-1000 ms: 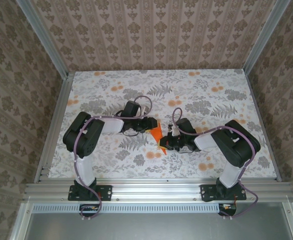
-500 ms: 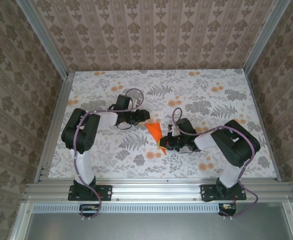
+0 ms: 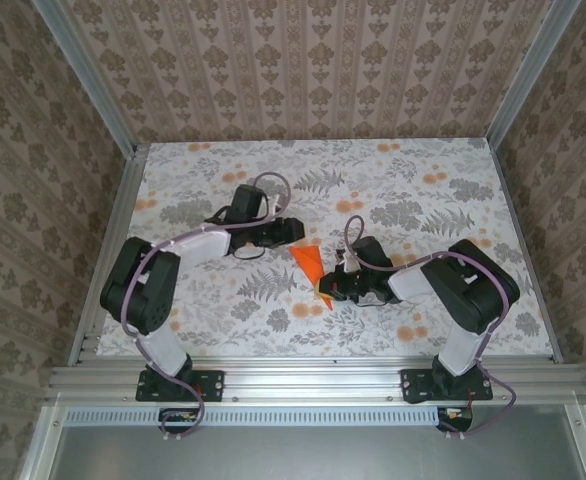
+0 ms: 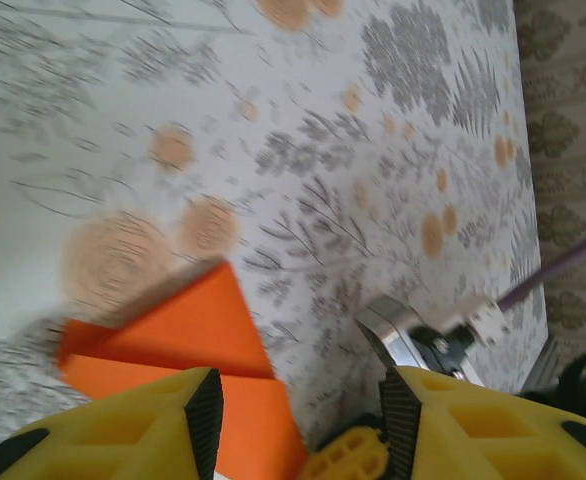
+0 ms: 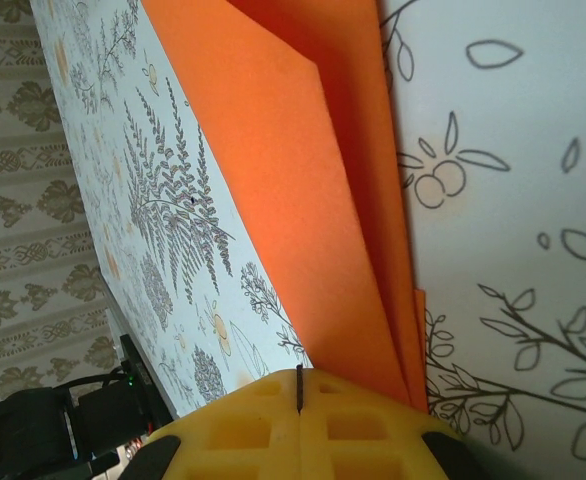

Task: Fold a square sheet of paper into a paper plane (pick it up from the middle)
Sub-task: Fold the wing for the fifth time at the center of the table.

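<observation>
The square sheet of paper [image 3: 310, 262] is orange, folded into a narrow pointed shape, and lies on the table's middle. My right gripper [image 3: 329, 287] rests on its near end. In the right wrist view the yellow fingers [image 5: 373, 440] are shut seam to seam, and the layered paper [image 5: 303, 150] runs under the right-hand one with no orange in the seam. My left gripper [image 3: 297, 232] hovers just beyond the paper's far tip, open. In the left wrist view its jaws [image 4: 298, 400] stand apart over the paper's corner [image 4: 188, 325], holding nothing.
The floral table top [image 3: 423, 200] is ringed by aluminium rails [image 3: 108, 250] and wallpapered walls. In the left wrist view the right arm's metal and yellow end [image 4: 413, 335] sits close beyond the open jaws.
The left gripper has drawn back from over the paper toward the far left, its elbow swinging left. More of the orange paper now shows. The right arm has stayed put.
</observation>
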Tool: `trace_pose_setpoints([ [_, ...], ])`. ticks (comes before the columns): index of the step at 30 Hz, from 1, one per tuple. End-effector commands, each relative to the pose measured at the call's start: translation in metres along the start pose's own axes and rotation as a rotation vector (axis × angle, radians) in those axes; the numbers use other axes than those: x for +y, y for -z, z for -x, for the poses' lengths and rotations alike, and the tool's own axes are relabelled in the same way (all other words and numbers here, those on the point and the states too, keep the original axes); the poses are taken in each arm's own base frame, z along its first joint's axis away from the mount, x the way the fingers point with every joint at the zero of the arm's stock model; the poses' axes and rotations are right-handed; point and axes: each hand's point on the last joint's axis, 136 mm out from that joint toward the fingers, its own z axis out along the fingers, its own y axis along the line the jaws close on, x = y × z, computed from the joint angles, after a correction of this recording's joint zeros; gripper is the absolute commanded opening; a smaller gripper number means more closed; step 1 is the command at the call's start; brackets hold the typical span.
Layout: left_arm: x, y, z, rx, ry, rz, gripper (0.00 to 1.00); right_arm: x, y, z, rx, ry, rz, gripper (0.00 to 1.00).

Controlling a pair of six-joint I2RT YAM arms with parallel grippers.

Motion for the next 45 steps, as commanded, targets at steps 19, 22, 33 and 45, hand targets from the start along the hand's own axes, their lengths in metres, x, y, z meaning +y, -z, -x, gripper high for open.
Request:
trace_pose_setpoints([
  [19, 0.003, -0.048, -0.058, 0.131, 0.011, 0.079, 0.47, -0.074, -0.002, -0.039, 0.088, -0.173, -0.247, 0.02],
  [22, 0.008, -0.052, -0.060, 0.139, 0.017, 0.088, 0.47, -0.073, -0.002, -0.038, 0.086, -0.175, -0.243, 0.02],
  [33, 0.039, -0.060, -0.077, 0.187, 0.057, 0.180, 0.44, -0.018, 0.011, -0.018, 0.044, -0.104, -0.143, 0.06],
  [45, 0.049, -0.060, -0.084, 0.219, 0.063, 0.224, 0.42, -0.042, 0.017, -0.042, 0.100, -0.132, -0.223, 0.06],
])
